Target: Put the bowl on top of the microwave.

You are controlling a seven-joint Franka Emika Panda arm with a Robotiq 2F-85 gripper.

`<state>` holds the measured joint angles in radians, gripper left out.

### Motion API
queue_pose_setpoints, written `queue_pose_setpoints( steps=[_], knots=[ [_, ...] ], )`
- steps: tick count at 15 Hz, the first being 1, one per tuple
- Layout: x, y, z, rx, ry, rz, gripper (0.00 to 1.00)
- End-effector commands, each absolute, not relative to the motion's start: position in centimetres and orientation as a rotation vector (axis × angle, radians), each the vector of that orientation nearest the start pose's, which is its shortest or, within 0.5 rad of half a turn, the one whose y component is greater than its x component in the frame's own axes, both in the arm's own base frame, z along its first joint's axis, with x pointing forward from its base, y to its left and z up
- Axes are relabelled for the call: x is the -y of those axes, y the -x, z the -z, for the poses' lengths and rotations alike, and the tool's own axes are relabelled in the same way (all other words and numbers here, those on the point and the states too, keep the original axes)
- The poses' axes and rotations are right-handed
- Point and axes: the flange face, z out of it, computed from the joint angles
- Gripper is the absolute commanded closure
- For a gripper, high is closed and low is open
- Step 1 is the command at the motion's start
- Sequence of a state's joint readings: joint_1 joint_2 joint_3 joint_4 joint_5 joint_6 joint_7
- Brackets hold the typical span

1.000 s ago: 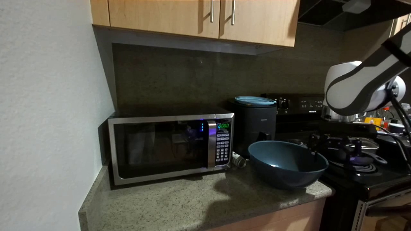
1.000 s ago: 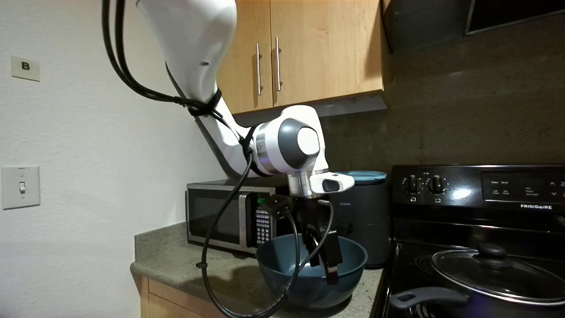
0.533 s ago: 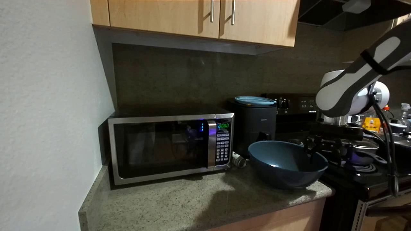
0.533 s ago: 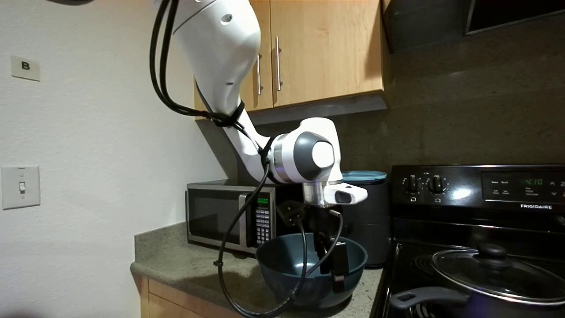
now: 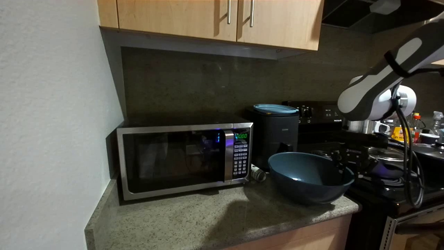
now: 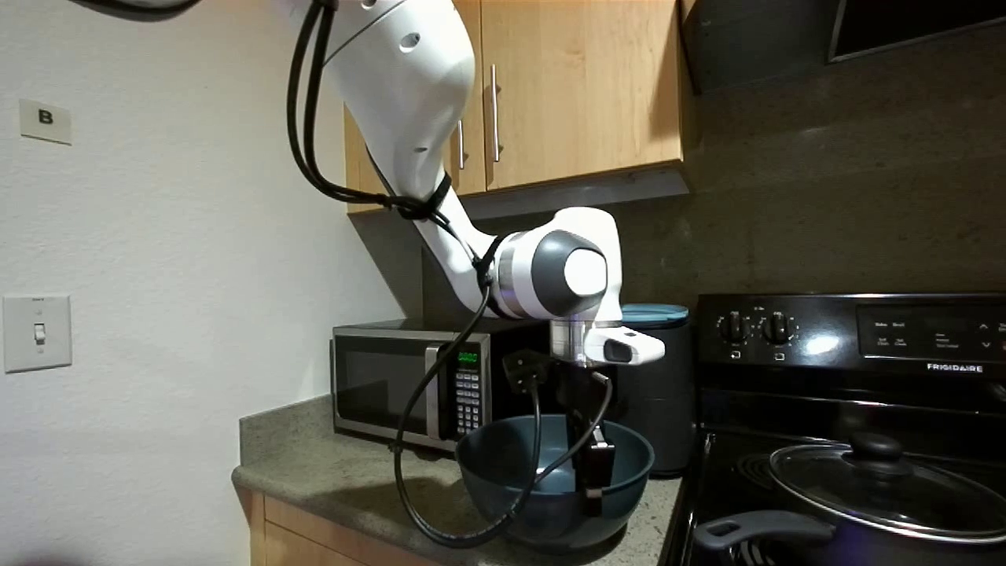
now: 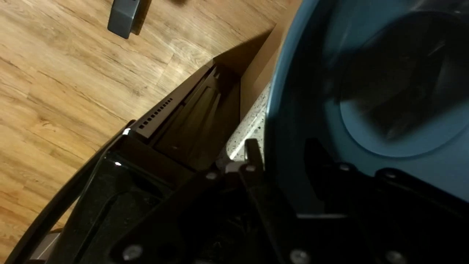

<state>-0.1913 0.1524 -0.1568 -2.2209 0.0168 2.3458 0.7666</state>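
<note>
Large, round, matte blue-grey bowl [image 5: 308, 178]: upright on the speckled grey stone bench [image 5: 194, 215], at the end beside the glossy black stove [image 6: 817, 413].
Black two-fingered gripper [image 7: 283, 146]: fingers partly closed and still closing, nothing pinched between them yet.
Rim between fingers: the relation the coming move turns on. In the wrist view the bowl's rim [image 7: 281, 73] passes through the gap, one finger inside the bowl, one outside on the stove side. The rim runs nearer the outer finger; whether either touches it, I cannot tell.
Bowl from gripper: nearly all of it lies to one side of the fingers, toward the boxy stainless-steel microwave [image 5: 184, 161] with dark glass door. Being round, it has no long axis; the fingers seem set across the rim, as a pinch needs.
Microwave top: higher than the rim in both exterior views.
Next move, as judged: pinch, lift clear, then go across; held at one edge, the bowl may sag at its far side.
</note>
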Motion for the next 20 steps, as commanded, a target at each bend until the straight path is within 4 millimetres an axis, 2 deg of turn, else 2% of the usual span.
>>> queue_pose_setpoints(
  steps=[1, 2, 4, 8, 11, 12, 13, 20],
  knots=[
    [18.3, -50.2, -32.5, -1.741, 2.620, -0.018, 0.93],
    [18.4, -49.9, -33.0, -1.743, 2.605, -0.001, 0.98],
    [18.5, -49.6, -33.8, -1.745, 2.581, 0.021, 1.00],
    [18.3, -48.9, -34.4, -1.748, 2.550, 0.006, 0.98],
    [18.2, -48.6, -34.1, -1.727, 2.586, 0.006, 0.98],
    [18.4, -48.9, -33.5, -1.718, 2.630, 0.010, 0.66],
    [18.4, -48.9, -33.1, -1.713, 2.648, 0.015, 0.65],
    [19.9, -49.9, -29.8, -1.711, 2.721, 0.003, 0.21]
  ],
)
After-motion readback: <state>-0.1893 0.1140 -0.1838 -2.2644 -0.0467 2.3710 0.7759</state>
